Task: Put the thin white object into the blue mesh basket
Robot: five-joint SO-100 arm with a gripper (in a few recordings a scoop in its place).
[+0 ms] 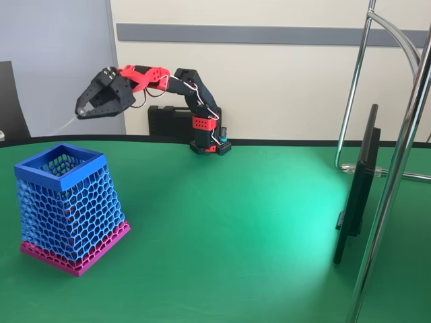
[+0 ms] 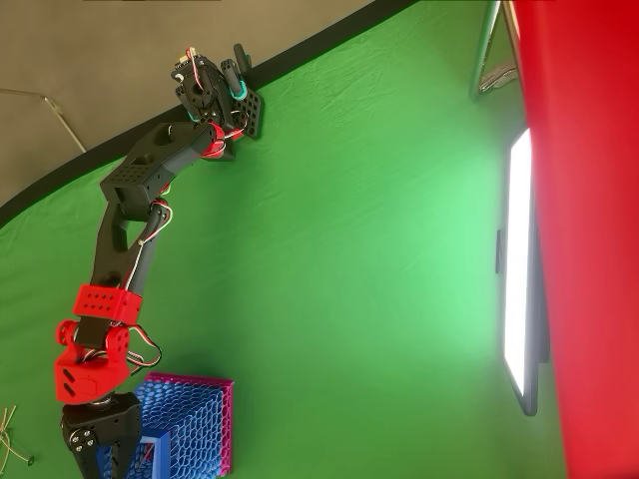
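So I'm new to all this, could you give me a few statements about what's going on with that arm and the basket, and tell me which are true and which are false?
1. The blue mesh basket stands upright on the green table. True.
2. The thin white object already lies inside the basket. False: in the fixed view it sticks out from the tip of the gripper, up in the air.
3. The gripper is raised above the table, near the basket. True.
4. The basket's base is yellow. False: it is magenta.
5. The arm is black and red. True.
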